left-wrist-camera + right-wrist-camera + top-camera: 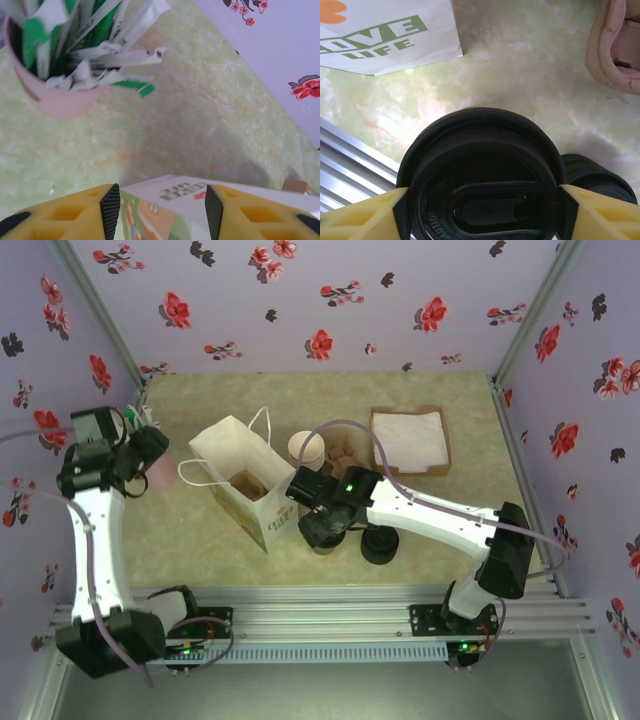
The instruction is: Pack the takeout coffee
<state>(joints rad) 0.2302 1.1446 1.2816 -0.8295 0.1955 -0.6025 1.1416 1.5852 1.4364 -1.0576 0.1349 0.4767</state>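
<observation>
Lidded coffee beside the open bag, not yet packed.

On the pale green marbled tabletop (200, 540) the white paper carrier bag (235, 455) stands open. The left arm's (95, 530) jaws are apart beside it, gripping nothing, so the unsteadied bag could tip if the cup knocks its rim. The small dark paper cup with round black plastic lid (480, 170) sits squarely between the right arm's (440, 515) jaws, not yet clamped at the lid, just right of the bag. A grip on the lid alone might pop it loose.
</observation>
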